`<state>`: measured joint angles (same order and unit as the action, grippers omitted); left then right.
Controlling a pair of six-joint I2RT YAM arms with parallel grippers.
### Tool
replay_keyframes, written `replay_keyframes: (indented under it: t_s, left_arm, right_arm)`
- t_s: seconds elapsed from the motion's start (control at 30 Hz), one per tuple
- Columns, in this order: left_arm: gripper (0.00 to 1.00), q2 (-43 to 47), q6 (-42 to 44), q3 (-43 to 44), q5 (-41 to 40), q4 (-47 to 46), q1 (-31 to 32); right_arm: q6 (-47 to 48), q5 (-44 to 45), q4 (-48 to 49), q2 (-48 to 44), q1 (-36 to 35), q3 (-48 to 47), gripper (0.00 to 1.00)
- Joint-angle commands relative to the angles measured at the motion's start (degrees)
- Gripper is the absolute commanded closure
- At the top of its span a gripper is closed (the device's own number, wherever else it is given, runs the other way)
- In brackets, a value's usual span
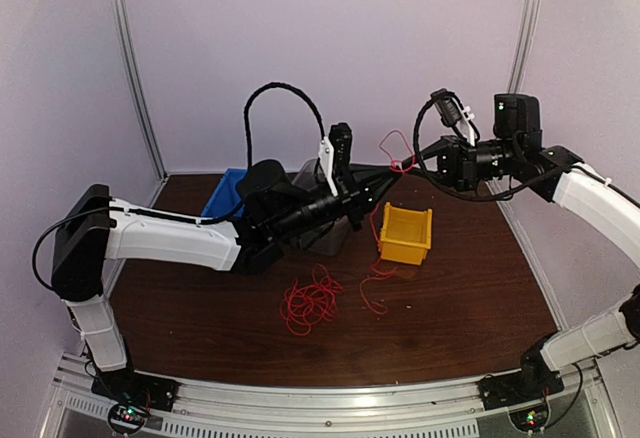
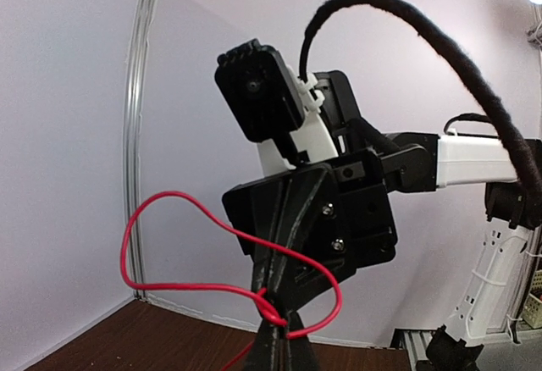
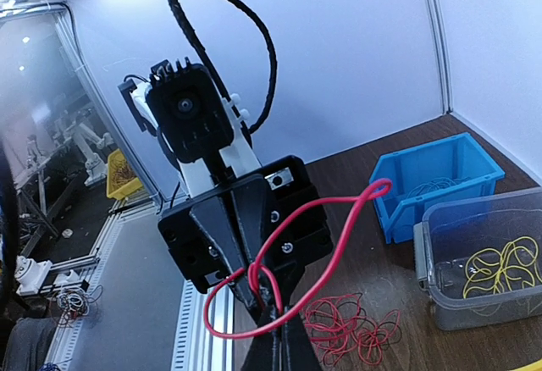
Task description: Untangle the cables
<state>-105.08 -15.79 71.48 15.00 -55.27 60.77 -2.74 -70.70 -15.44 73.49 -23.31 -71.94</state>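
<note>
A red cable (image 1: 396, 144) is held in the air between both grippers, which meet tip to tip above the yellow bin (image 1: 405, 235). My left gripper (image 1: 388, 173) is shut on it, pinching a small knot-like crossing (image 2: 271, 310) at the fingertips. My right gripper (image 1: 412, 161) is shut on the same cable (image 3: 339, 244), which loops around its tips (image 3: 278, 316). One loop stands up above the grippers, and a strand hangs down to the table (image 1: 375, 293). More red cables lie in a tangled pile (image 1: 310, 303) on the table.
A blue bin (image 1: 225, 193) stands at the back left of the brown table (image 1: 460, 308). A clear bin (image 3: 483, 269) holding yellow cables sits beside the blue bin (image 3: 432, 180). White walls close off the back and sides.
</note>
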Motion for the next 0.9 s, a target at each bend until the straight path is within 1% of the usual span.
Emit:
replay_keyframes:
  t_s: [0.0, 0.07, 0.17, 0.3, 0.4, 0.47, 0.5, 0.57, 0.6, 0.67, 0.73, 0.87]
  left_arm:
    - [1.00, 0.5, 0.0, -1.5, -1.3, -0.8, 0.2]
    - [1.00, 0.9, -0.1, -3.3, -1.5, -1.0, 0.2]
    - [1.00, 1.1, -0.4, -4.9, -1.9, -1.3, 0.2]
    - [1.00, 0.6, -0.9, -6.1, -0.9, -2.7, 0.2]
    - [1.00, 0.2, -1.6, -6.8, 1.1, -4.5, 0.2]
    - [1.00, -0.3, -2.1, -6.1, 1.1, -2.7, 0.2]
    - [1.00, -0.6, -2.3, -5.4, 1.1, -1.3, 0.2]
    - [1.00, -1.1, -3.1, -4.6, 2.3, 0.7, 0.1]
    - [1.00, -1.2, -3.7, -4.7, 3.5, 1.1, 0.1]
    - [1.00, -1.4, -4.9, -4.8, 5.5, 2.1, 0.1]
    - [1.00, -1.6, -5.7, -4.1, 7.9, 4.2, -0.1]
    - [1.00, -1.3, -6.2, -3.6, 10.4, 7.3, -0.1]
  right_arm:
    - [-10.4, -4.4, 11.8, -1.0, 3.1, 3.3, 1.00]
    - [-15.0, -5.6, 17.2, -1.2, 4.3, 5.8, 1.00]
    - [-18.2, -6.2, 21.6, -1.4, 4.9, 9.4, 1.00]
    - [-26.5, -6.6, 31.8, -1.8, 5.6, 14.3, 1.00]
    - [-26.6, -5.9, 32.1, -1.3, 5.8, 16.1, 1.00]
    - [-25.3, -5.7, 31.3, -1.0, 5.7, 17.4, 1.00]
    - [-24.1, -6.2, 30.2, -0.7, 5.7, 17.9, 0.98]
    - [-20.2, -7.8, 25.1, 0.5, 5.8, 17.3, 0.83]
    - [-17.0, -8.7, 21.3, 1.4, 5.7, 16.3, 0.79]
    - [-8.1, -9.6, 10.6, 3.1, 5.6, 13.7, 0.76]
    - [3.8, -8.7, -1.7, 4.7, 5.2, 10.7, 0.74]
    - [26.1, -3.1, -22.9, 8.5, 2.8, 5.4, 0.65]
